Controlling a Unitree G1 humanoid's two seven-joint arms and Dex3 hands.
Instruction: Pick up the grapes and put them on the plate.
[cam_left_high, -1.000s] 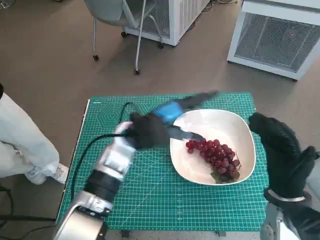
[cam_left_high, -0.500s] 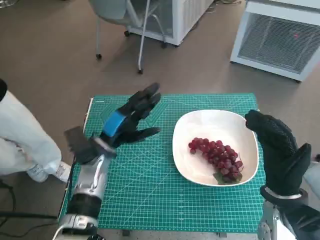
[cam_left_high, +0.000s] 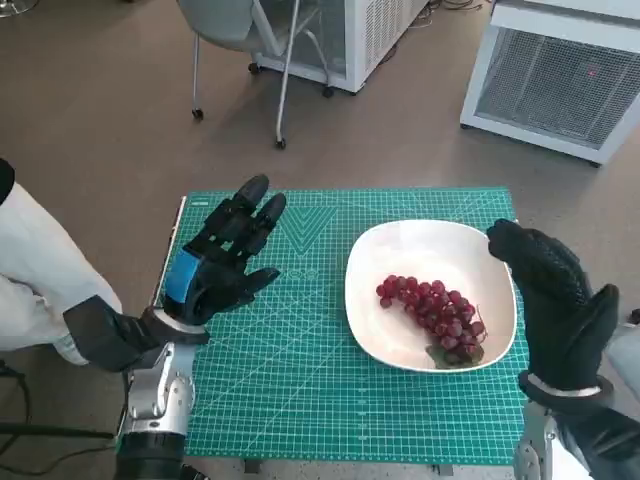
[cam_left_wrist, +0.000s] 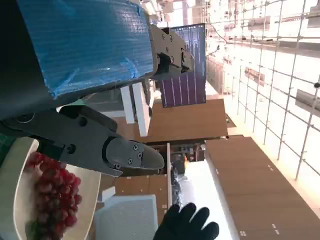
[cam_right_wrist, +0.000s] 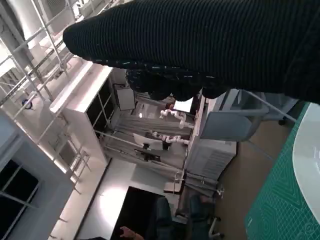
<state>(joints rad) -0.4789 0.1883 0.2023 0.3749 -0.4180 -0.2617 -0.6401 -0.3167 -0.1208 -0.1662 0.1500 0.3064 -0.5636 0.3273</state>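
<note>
Red grape bunch (cam_left_high: 432, 311) lies inside white plate (cam_left_high: 430, 240), toward the plate's near-right part, green leaf/stem bit at the near end. Plate sits on green cutting mat (cam_left_high: 300, 400), right half. Judged from this: task looks done, grapes on plate, nothing holding them.

L hand (cam_left_high: 222, 265) raised over left part of mat, fingers spread, empty, well apart from plate. L wrist view: its black fingers (cam_left_wrist: 100, 147) apart, nothing between; grapes (cam_left_wrist: 52, 192) and plate rim (cam_left_wrist: 15, 200) show beyond them.

R hand (cam_left_high: 552, 300), knit glove, upright just beside plate's right rim, holds nothing seen; fingers look loosely extended, not clenched. R wrist view shows the glove band (cam_right_wrist: 200, 45), room bkgd + part of mat and plate.

Handling (judgement): bunch prob. light, soft, floppy; berries roll and detach easily, skins smooth, so slippery under hard pads. If re-grip needed: take main stem or cup whole cluster from above w/ light closure, no squeeze. Plate rigid, could slide on mat if nudged.

Person's pale trouser leg (cam_left_high: 45, 270) at left of table.
</note>
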